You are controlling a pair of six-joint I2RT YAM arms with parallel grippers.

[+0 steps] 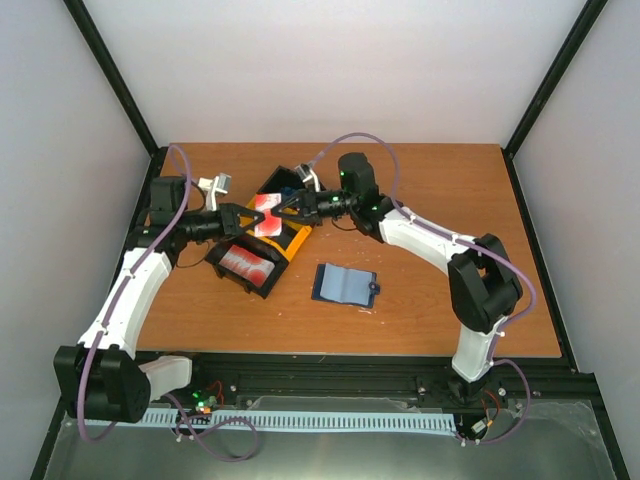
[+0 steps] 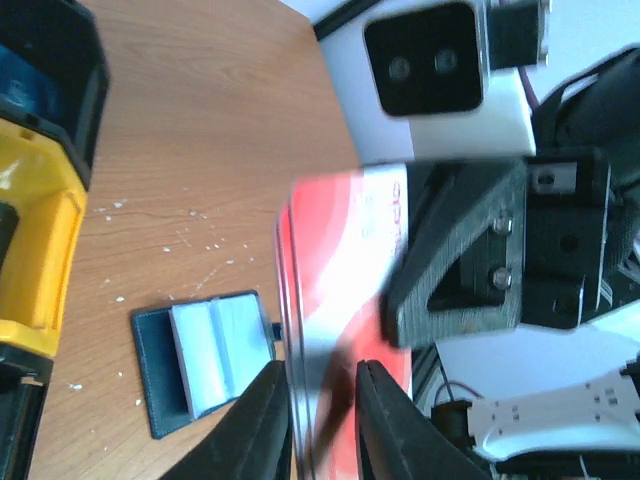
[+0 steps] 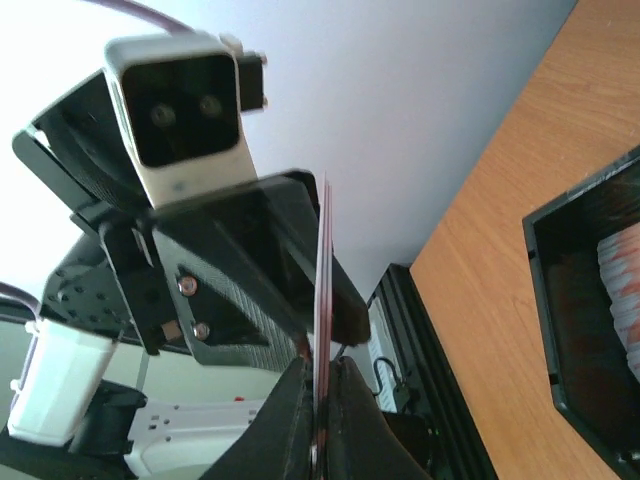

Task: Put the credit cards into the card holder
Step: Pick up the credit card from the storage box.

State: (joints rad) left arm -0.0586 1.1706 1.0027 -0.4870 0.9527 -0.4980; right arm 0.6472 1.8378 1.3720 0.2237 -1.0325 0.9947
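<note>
One of the red credit cards [image 1: 268,213] hangs in the air above the black-and-yellow bin [image 1: 293,243], between my two grippers. My right gripper [image 1: 283,210] is shut on the card's edge [image 3: 322,290], its fingertips [image 3: 321,400] pinched flat against it. From the other side my left gripper [image 1: 250,217] straddles the same card [image 2: 340,260], its jaws [image 2: 322,420] slightly parted around it. The card holder [image 1: 345,284] lies open on the table to the right of the bin, its pale inner pockets up [image 2: 205,355]. More red cards [image 1: 248,265] lie in the bin's near compartment.
The bin's far compartment holds a blue object [image 1: 285,180]. A small white-and-grey camera sits on my left wrist. Black frame posts and white walls close in the table at the back and sides.
</note>
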